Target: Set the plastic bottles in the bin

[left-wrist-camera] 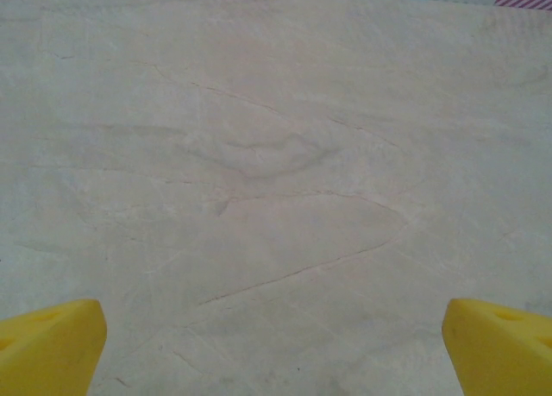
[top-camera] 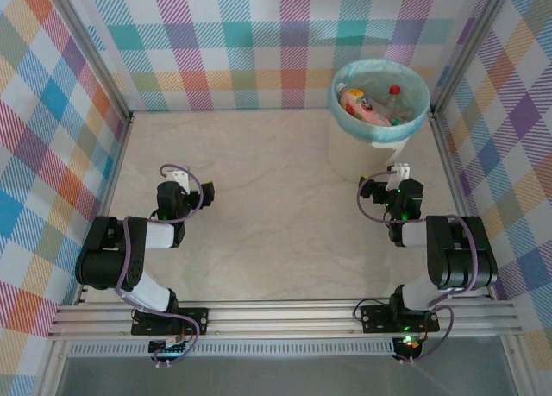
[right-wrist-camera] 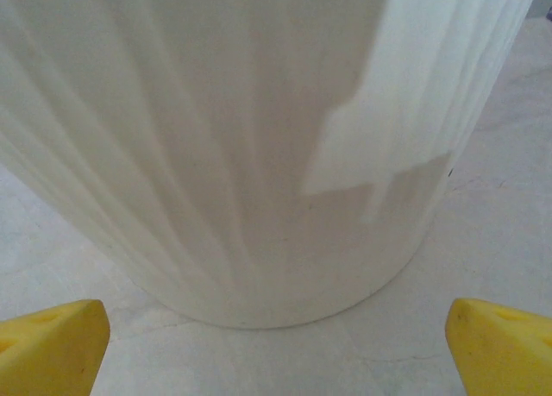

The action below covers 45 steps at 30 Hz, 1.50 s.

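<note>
Far right corner of pale table (top-camera: 276, 232): round white bin (top-camera: 358, 154), small plastic bottles (top-camera: 364, 107) inside it. Just before the bin: right gripper (top-camera: 400, 169); toward left edge: left gripper (top-camera: 175, 172).

Pale marbled tabletop (top-camera: 276, 180), pastel plaid walls (top-camera: 259, 42), aluminium frame rails (top-camera: 285, 317)

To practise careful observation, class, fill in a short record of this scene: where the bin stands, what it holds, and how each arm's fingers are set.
Bin: white bin with a mint-green liner, at the far right corner of the table
Contents: a pink bottle and a clear bottle with a red cap, both inside
Left fingers: spread apart, holding nothing, above the tabletop
Right fingers: spread apart, holding nothing, facing the bin's wall from close by
</note>
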Each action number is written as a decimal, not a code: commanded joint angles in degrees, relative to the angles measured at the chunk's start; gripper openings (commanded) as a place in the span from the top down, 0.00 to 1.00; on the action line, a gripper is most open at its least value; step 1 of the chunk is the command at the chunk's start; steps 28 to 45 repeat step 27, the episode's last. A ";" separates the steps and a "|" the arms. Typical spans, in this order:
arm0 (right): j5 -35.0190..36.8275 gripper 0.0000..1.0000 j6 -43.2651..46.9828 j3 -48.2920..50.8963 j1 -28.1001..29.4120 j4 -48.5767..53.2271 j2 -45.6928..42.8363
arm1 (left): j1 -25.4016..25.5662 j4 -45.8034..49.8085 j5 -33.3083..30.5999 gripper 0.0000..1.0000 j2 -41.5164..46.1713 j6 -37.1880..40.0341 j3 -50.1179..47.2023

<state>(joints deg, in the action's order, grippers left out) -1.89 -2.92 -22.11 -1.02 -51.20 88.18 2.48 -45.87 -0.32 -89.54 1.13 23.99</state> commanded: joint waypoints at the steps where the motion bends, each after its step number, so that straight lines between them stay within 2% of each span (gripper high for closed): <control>1: 0.87 0.00 0.70 -0.55 0.24 2.02 -0.34 | 0.16 0.62 -0.73 0.00 -0.11 0.73 0.60; 8: -2.35 0.00 2.04 -1.45 0.32 3.56 -0.21 | 0.26 0.66 -0.74 0.00 -0.11 0.72 0.62; 45: -2.40 0.00 2.04 -1.45 0.25 3.56 -0.16 | 1.16 0.83 -2.77 0.00 -0.07 1.10 0.72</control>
